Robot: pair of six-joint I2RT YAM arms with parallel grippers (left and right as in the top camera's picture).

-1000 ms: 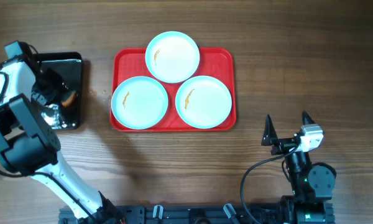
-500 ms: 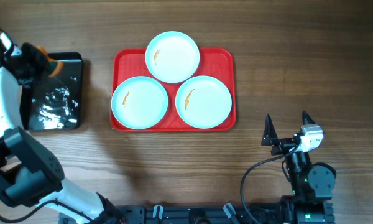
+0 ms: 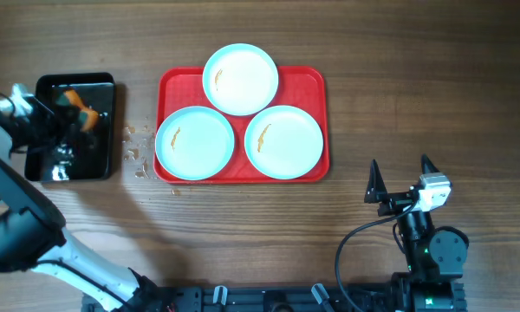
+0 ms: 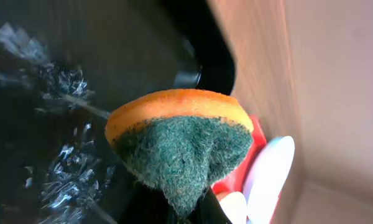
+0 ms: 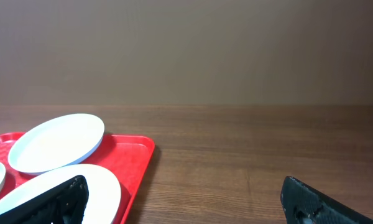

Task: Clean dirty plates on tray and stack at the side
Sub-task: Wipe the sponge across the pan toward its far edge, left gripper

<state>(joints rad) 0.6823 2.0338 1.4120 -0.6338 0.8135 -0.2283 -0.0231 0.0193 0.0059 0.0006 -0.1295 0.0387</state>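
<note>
My left gripper is pinching an orange sponge, its green scouring face turned toward the wrist camera, over the wet, glossy black bin. My right gripper is standing spread wide at the front right of the table, well apart from the red tray. Three plates are lying on the tray, each showing an orange smear: the rear plate is overhanging the far rim, and the left plate and right plate are sitting side by side in front. Droplets are lying between bin and tray.
</note>
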